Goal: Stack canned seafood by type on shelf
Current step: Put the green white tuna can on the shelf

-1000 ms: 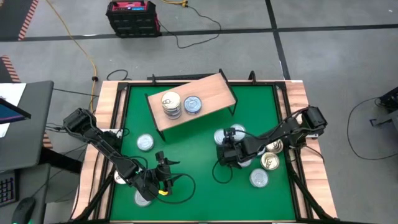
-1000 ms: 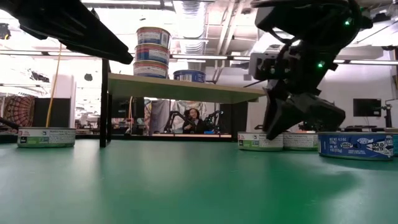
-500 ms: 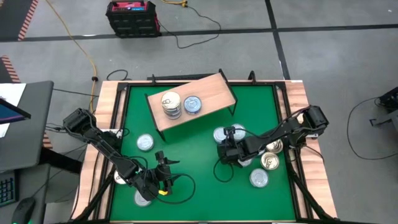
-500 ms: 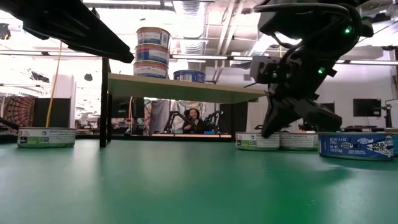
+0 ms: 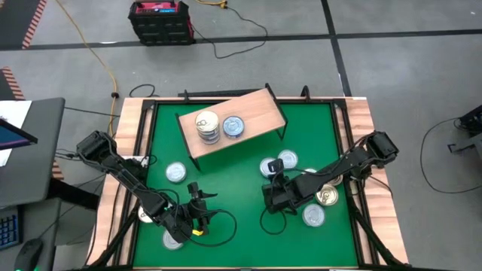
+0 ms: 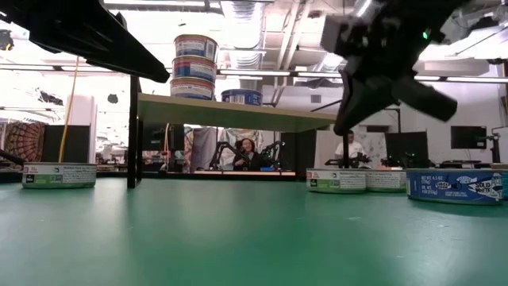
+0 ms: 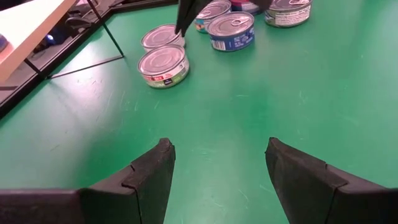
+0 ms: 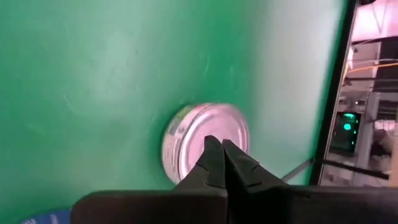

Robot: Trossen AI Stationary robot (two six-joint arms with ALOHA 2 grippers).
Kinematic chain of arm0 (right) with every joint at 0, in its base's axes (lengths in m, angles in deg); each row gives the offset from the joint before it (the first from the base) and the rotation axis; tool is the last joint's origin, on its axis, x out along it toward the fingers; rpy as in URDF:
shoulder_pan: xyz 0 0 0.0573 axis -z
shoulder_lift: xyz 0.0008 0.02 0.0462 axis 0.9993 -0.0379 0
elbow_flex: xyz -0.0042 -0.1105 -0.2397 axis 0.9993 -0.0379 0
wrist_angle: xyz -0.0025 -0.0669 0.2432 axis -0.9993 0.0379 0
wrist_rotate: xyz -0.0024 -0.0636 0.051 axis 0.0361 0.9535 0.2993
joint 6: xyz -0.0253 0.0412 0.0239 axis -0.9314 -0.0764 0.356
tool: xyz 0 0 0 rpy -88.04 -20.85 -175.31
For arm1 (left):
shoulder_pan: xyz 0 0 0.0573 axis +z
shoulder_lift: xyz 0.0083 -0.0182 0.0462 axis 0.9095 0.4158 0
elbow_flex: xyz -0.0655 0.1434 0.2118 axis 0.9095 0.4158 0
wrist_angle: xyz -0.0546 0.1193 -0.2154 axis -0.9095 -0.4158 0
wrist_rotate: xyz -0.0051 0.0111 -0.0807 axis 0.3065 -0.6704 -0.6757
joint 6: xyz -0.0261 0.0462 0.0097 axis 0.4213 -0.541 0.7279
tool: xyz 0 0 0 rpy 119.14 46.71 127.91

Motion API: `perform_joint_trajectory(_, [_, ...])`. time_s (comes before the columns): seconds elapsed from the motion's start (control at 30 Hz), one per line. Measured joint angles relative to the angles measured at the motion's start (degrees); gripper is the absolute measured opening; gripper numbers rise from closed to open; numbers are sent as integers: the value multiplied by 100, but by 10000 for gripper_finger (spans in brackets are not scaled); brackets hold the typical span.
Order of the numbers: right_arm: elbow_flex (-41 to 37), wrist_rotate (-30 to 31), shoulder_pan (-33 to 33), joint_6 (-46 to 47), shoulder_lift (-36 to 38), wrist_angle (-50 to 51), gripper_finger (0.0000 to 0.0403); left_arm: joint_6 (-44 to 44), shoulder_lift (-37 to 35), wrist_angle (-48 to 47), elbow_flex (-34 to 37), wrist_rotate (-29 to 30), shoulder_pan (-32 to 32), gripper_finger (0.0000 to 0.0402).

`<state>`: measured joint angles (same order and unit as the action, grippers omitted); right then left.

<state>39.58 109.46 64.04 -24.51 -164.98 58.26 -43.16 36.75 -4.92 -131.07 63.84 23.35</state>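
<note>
- Right, the right gripper (image 5: 269,197) hangs over the green table (image 5: 233,173) just toward the near edge from the cluster of tins, its two fingers (image 8: 219,163) pinched together with nothing between them.
- Straight ahead of that wrist camera sits one silver-lidded tin (image 8: 202,147) on the baize, apart from the fingertips as far as I can judge; the motion blur there makes contact hard to rule out.
- The shelf (image 5: 233,123) stands skewed at the far side of the table, its near edge overhanging open green.
- On it, a stack of tins (image 5: 207,126) stands toward its left end, with a single blue-labelled tin (image 5: 233,126) just beside it; the right half of the board is bare wood.
- Loose tins crowd the right side: two by the right arm (image 5: 279,162), a gold-lidded one (image 5: 327,196) near the right rail, and one more (image 5: 313,217) toward the near edge.
- The left gripper (image 5: 197,218) waits near the near-left corner, fingers (image 7: 152,177) spread wide and holding nothing, with broad empty green ahead of it.
- A lone tin (image 5: 175,173) sits on the left half, well apart from the shelf legs; another (image 5: 172,239) lies close under the left arm by the near rail.
- From the low view, the strip between the shelf's black leg (image 6: 132,131) and the right-hand tins (image 6: 336,180) is open table.
</note>
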Motion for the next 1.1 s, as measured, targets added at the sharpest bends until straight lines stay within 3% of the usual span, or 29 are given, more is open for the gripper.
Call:
perform_joint_trajectory(0.13, [19, -30, 124, 338, 0, 31, 31, 25, 0, 0, 0, -1, 0, 240])
perform_joint_trajectory(0.33, [-262, -452, 501, 925, 4, -13, 137, 82, 0, 2, 0, -43, -2, 240])
perform_joint_trajectory(0.47, [-615, -816, 675, 816, 7, -491, 193, 82, 0, 1, 0, -41, -2, 240])
perform_joint_trajectory(0.6, [-1021, -827, 765, 482, 7, -1134, 210, 82, 0, 0, 0, -38, 0, 240])
perform_joint_trajectory(0.77, [-1380, -820, 785, 165, 46, -1791, 169, 81, 0, 2, 0, -37, -2, 240])
perform_joint_trajectory(0.97, [-1442, -856, 775, 59, 44, -1828, 31, 80, 0, 0, 2, -36, 0, 240])
perform_joint_trajectory(1.1, [-1447, -850, 782, 35, 37, -1917, 16, 80, 0, 0, 2, -34, -2, 240])
